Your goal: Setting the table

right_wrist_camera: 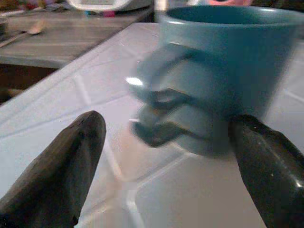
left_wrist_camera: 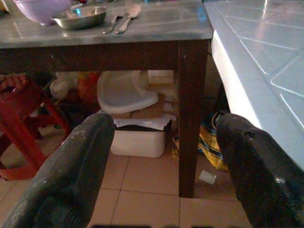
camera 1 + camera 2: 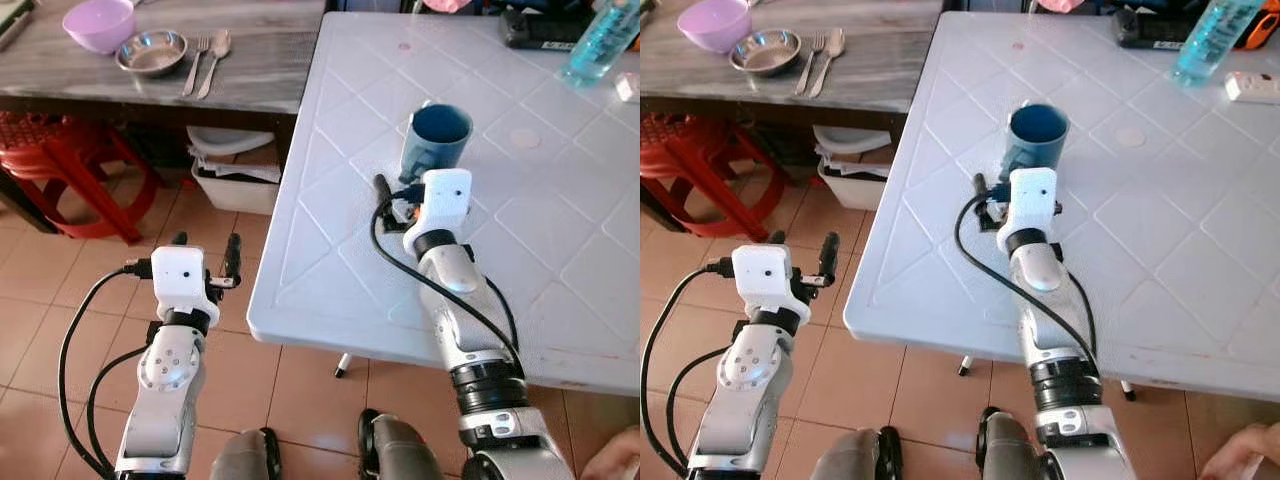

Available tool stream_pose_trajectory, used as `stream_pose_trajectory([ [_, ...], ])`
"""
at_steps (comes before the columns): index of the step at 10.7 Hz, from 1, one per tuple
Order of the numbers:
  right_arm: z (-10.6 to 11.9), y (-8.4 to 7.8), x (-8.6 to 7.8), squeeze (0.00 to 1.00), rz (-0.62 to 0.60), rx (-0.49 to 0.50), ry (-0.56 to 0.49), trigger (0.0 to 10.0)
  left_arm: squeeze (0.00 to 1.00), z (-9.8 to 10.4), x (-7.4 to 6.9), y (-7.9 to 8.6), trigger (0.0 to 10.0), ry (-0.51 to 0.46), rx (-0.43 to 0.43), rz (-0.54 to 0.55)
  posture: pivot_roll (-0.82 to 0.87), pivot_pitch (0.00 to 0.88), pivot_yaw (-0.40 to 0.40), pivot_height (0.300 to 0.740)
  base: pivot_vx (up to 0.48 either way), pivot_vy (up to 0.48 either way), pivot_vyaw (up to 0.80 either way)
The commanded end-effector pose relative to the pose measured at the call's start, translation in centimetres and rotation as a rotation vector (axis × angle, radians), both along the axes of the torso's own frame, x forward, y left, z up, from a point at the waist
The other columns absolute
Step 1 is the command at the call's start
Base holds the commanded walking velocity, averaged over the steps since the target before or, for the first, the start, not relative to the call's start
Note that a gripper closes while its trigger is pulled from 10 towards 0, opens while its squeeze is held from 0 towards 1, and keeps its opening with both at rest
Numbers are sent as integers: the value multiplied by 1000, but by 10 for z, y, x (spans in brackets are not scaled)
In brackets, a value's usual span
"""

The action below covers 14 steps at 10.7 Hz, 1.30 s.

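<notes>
I've got the right gripper (image 1: 166,156) low over the white plastic table (image 3: 560,240) with its fingers spread wide and nothing between them, lined up on the blue mug (image 3: 436,142) so its handle faces me, which I judge gives the easiest hold. The mug stands upright near the table's left edge, just beyond the fingertips and not touching them. My left gripper (image 3: 208,255) hangs spread and idle over the tiled floor (image 3: 90,280).
</notes>
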State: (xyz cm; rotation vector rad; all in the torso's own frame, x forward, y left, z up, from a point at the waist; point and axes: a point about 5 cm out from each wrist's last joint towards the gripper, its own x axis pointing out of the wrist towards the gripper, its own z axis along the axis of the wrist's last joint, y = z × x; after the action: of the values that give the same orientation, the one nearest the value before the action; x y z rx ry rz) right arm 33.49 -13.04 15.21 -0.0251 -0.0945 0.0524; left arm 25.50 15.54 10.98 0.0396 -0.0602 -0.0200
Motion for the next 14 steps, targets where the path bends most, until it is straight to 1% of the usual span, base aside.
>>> stream_pose_trajectory([
  [1, 3, -9, -2, 0, -43, -2, -9, 10000, 0, 1, -3, 4, 10000, 2, 5, 12, -10, 230, 63, 740, 0, 0, 0],
  [2, 5, -17, -2, 0, -76, -8, -16, 10000, 0, 1, -3, 4, 10000, 3, 4, 12, -13, 230, 65, 740, 0, 0, 0],
  [3, 5, -32, -3, 0, -139, -26, -21, 10000, 0, 2, -3, 4, 10000, 3, 3, 9, -14, 230, 66, 740, 0, 0, 0],
  [4, 6, -39, -3, 0, -164, -33, -24, 10000, 0, 2, -2, 5, 10000, 3, 4, 7, -13, 230, 70, 740, 0, 0, 0],
  [5, 6, -43, -3, 0, -174, -36, -25, 10000, 0, 2, -2, 5, 10000, 3, 5, 6, -12, 230, 69, 740, 0, 0, 0],
  [7, 6, -39, 0, 0, -167, -33, -20, 10000, 0, 2, -2, 6, 10000, 6, 10, 7, -5, 230, 72, 740, 0, 0, 0],
  [10, 10, -26, 13, 0, -76, -43, -7, 10000, 0, 2, -2, 6, 10000, 12, 18, 9, 0, 232, 75, 740, 0, 0, 0],
  [11, 11, -24, 16, 0, -49, -47, 5, 4627, 0, 2, -2, 7, 10000, 13, 19, 12, 3, 231, 71, 740, 0, 0, 0],
  [12, 12, -22, 19, 0, -25, -50, 6, 0, 0, 1, -2, 6, 10000, 14, 19, 15, 4, 228, 70, 740, 0, 0, 0],
  [14, 13, -22, 22, 0, -18, -48, 6, 0, 0, 1, -1, 6, 10000, 14, 19, 17, 3, 227, 67, 740, 0, 0, 0],
])
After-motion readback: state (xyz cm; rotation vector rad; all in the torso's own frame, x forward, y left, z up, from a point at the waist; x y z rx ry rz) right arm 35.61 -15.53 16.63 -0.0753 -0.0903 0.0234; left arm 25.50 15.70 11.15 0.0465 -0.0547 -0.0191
